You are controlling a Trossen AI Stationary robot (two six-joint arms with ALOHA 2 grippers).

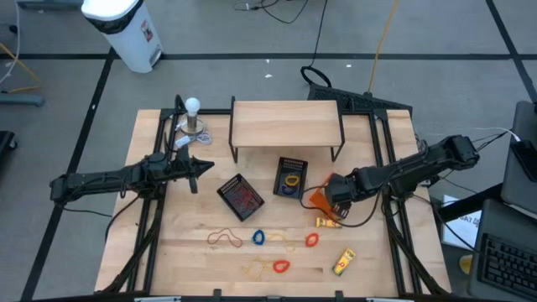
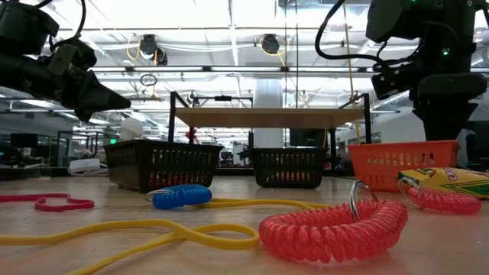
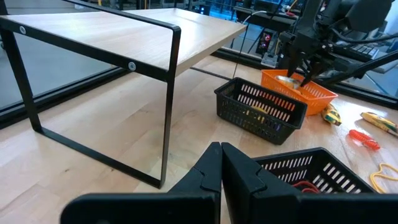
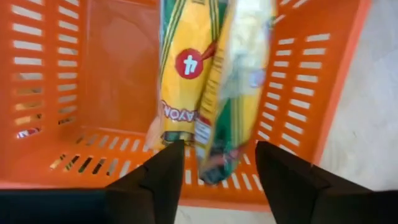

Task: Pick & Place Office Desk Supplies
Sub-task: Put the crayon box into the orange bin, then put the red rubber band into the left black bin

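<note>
Orange tray (image 4: 112, 81); yellow-green striped packets (image 4: 205, 81); black mesh trays (image 1: 291, 178); red coil (image 2: 332, 228).

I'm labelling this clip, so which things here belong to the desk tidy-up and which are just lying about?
Job: yellow crayon packets in orange plastic tray, under right gripper, fingers open; red coiled band; blue coiled band.
Lying about: wooden shelf riser; white ball on stand.

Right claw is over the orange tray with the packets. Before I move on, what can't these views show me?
- Orange tray: the high view has the right claw and arm covering it, so its contents are hidden.
- Yellow packets: the right wrist view cuts off their upper ends; whether they rest flat on the tray floor is unclear.
- Left black mesh tray: the low view's wall hides most contents.
</note>
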